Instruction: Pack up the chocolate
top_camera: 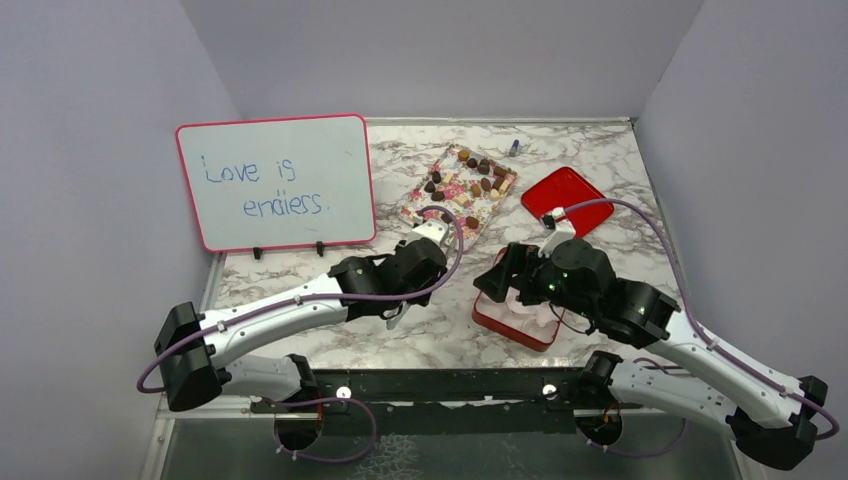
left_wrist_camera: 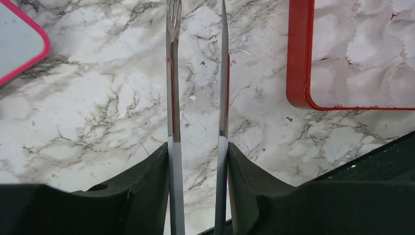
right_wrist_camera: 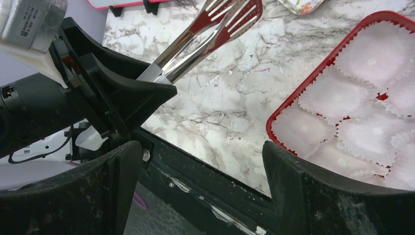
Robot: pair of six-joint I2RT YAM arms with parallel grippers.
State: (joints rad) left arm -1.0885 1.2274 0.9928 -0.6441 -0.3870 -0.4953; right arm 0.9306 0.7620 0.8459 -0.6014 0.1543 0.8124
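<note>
Brown and cream chocolates (top_camera: 484, 167) on far floral tray (top_camera: 412, 210), left gripper (left_wrist_camera: 198, 152) clamps empty slotted steel tongs (left_wrist_camera: 172, 73), right gripper (right_wrist_camera: 198, 147) gapes wide above near red cup-lined box (right_wrist_camera: 293, 105); twisting tongs could flick candy away.

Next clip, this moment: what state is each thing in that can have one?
left end effector: shut on tongs
tongs: arms parted, nothing between them
right end effector: open, empty
red box: uncovered; paper cups in view empty
red lid: off, lying apart from the box
chocolates: on the floral tray, unpacked
whiteboard: upright, written on
</note>
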